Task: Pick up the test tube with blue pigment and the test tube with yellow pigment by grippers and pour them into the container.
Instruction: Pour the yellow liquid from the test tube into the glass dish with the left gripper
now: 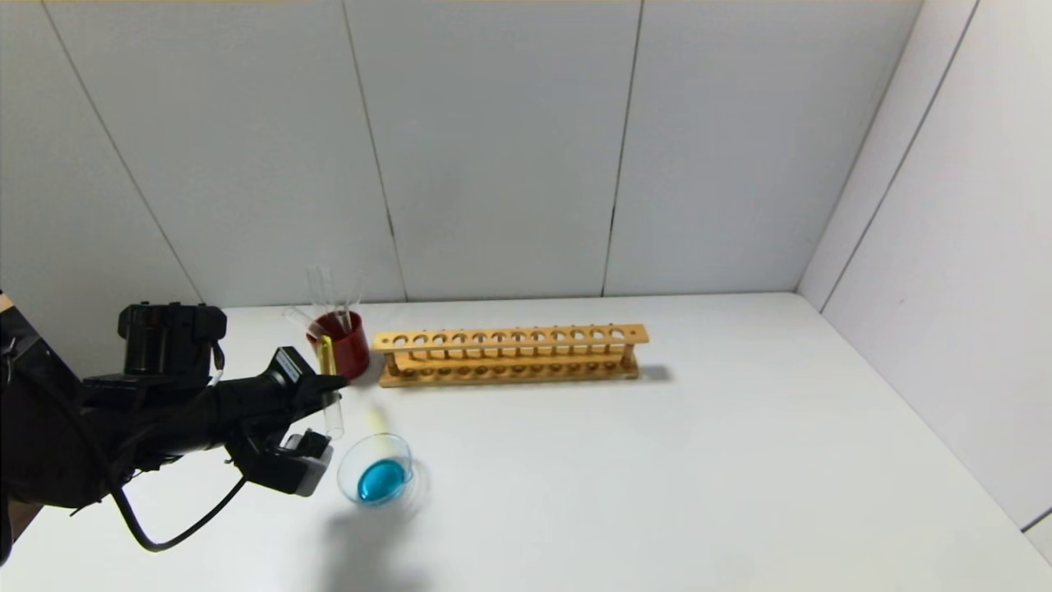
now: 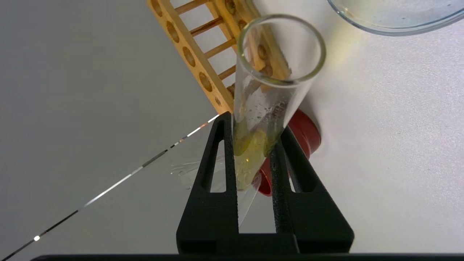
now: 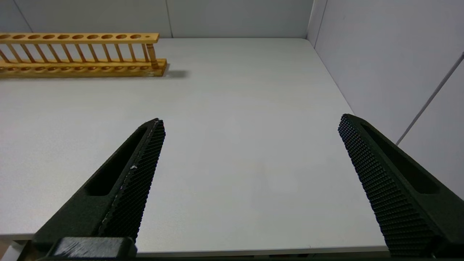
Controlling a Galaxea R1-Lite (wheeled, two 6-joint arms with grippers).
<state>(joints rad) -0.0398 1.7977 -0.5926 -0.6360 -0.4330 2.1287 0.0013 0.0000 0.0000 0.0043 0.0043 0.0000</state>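
Note:
My left gripper (image 1: 331, 385) (image 2: 253, 127) is shut on the test tube with yellow pigment (image 1: 329, 386) (image 2: 264, 94). The tube stands steeply tipped, its yellow closed end down and its open mouth up, just above the table. Its mouth is a little left of and behind the rim of the container (image 1: 353, 460) (image 2: 391, 30), a clear glass dish holding blue liquid. The test tube with blue pigment is out of view. Only the right wrist view shows my right gripper (image 3: 250, 123), which hangs open and empty over bare table.
A dark red cup (image 1: 352, 349) (image 2: 308, 134) with several clear tubes stands behind the left gripper. Right of it lies a long wooden tube rack (image 1: 509, 353) (image 2: 188, 54) (image 3: 79, 54) with empty holes. Grey walls close the table's back and right.

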